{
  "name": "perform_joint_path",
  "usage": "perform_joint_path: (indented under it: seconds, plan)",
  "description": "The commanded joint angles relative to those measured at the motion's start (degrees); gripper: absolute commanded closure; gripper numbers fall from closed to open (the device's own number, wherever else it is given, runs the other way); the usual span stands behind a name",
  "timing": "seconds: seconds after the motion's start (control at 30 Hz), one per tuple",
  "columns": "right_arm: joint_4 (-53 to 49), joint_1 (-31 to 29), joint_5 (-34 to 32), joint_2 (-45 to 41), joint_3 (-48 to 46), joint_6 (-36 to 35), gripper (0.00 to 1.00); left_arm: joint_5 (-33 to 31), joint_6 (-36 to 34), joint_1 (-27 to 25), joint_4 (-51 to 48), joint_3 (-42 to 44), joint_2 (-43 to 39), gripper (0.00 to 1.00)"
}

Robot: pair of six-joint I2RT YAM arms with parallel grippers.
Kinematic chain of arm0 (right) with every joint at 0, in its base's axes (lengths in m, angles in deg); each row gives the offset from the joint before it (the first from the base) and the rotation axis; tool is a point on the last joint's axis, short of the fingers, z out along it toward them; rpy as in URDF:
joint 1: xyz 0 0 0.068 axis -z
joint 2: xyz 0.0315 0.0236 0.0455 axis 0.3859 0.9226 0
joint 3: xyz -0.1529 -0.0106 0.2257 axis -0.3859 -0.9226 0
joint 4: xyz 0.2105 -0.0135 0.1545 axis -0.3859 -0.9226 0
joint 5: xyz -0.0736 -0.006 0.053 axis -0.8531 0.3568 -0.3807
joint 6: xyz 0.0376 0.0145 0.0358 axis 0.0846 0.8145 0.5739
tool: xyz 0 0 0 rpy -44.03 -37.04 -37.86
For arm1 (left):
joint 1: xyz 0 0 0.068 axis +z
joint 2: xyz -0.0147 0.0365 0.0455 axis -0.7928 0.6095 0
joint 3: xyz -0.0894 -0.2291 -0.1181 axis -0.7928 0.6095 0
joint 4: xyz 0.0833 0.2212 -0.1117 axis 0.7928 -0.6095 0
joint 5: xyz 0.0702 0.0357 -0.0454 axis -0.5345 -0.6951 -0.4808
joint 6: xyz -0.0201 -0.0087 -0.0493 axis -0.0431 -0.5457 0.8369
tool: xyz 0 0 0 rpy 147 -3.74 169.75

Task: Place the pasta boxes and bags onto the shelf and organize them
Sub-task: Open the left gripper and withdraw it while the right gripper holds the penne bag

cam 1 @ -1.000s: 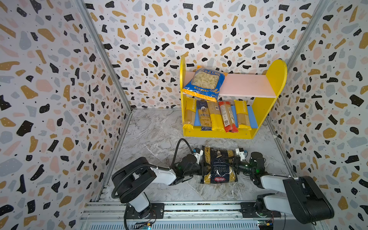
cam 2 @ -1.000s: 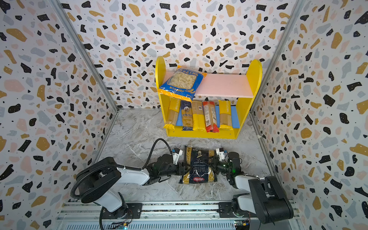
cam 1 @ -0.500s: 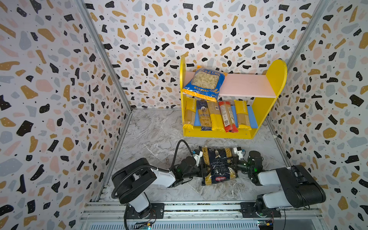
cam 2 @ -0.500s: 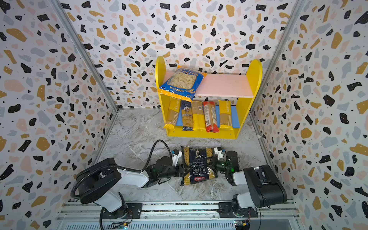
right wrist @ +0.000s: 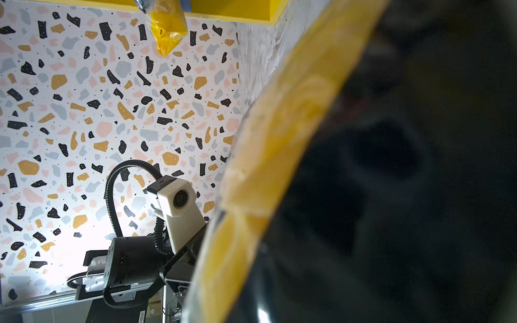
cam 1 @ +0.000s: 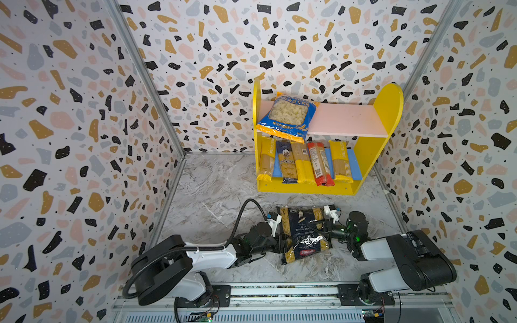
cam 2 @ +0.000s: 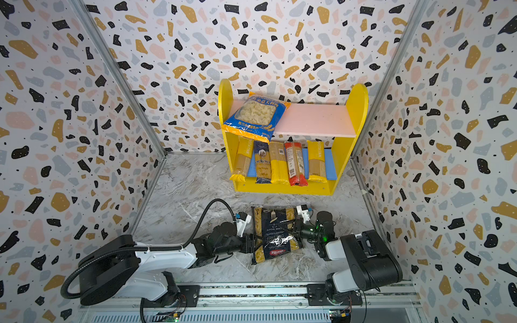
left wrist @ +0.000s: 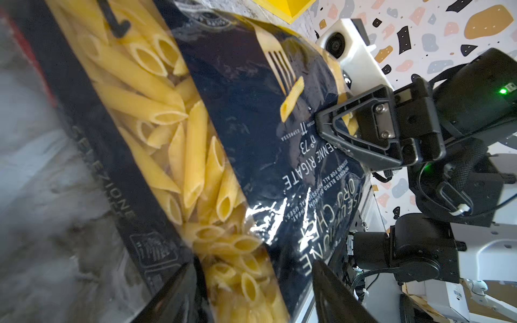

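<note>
The dark navy Barilla bag [cam 1: 303, 233] [cam 2: 275, 232] lies on the marble floor in front of the shelf [cam 1: 389, 106] [cam 2: 358, 106]. My right gripper [cam 1: 321, 226] [cam 2: 293, 226] is shut on its right edge, which the left wrist view shows pinched at the right gripper [left wrist: 324, 123]. My left gripper [cam 1: 282, 242] [left wrist: 253, 263] straddles the bag's left side; whether it presses is unclear. The bag [right wrist: 279, 139] fills the right half of the right wrist view and hides those jaws. The orecchiette bag [cam 1: 285, 116] lies on the pink board. Several spaghetti packs [cam 1: 302, 165] lie on the blue board [cam 1: 355, 167].
Terrazzo walls close in the floor on three sides. A metal rail [cam 1: 279, 290] with both arm bases runs along the front. The right half of the pink board [cam 1: 347, 120] is bare. A black cable [cam 1: 243, 212] arches over the left wrist.
The right gripper closed on the bag's right edge and its arm folded up closer to the bag. The bag shifted slightly. The left jaws widened a little.
</note>
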Motion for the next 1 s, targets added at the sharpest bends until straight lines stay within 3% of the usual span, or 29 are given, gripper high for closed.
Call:
perform_joint_path:
  seconds: [0.0,0.37,0.47,0.57,0.63,0.7,0.77,0.83,0.97]
  plan:
    - [18.28,-0.11,5.24,-1.88,3.08,4.59,1.0,-3.16,-2.4,0.84,-6.75,1.33,-5.39,0.32]
    - [36.31,-0.21,6.03,-0.38,1.14,18.63,1.0,-7.23,-4.69,7.13,-21.32,3.26,-22.19,0.29]
    - [35.05,-0.25,6.18,-3.98,0.34,19.64,1.0,-7.82,-5.16,7.57,-24.05,2.6,-23.92,0.29]
    - [24.1,-0.26,6.8,-12.22,0.64,15.59,1.0,-8.6,-5.5,7.71,-26.48,1.86,-26.01,0.28]
    - [7.43,-0.3,6.84,-20.89,2.74,8.45,1.0,-9.38,-5.62,7.77,-28.31,1.38,-27.72,0.26]
    - [-14.73,-0.43,5.39,-30.51,7.23,-2.14,1.0,-10.37,-5.95,7.84,-30.91,0.74,-30.19,0.15]
    - [-30.45,-0.35,3.74,-36.71,12.08,-9.16,1.0,-11.54,-6.11,7.78,-33.13,0.48,-32.93,0.01]
    - [-35.91,-0.17,4.54,-39.39,14.63,-9.08,1.0,-13.16,-6.12,7.81,-35.54,0.22,-35.65,0.01]
    - [-35.48,-0.17,4.64,-42.19,15.47,-4.55,1.0,-14.43,-6.14,7.87,-39.0,-0.08,-39.58,0.01]
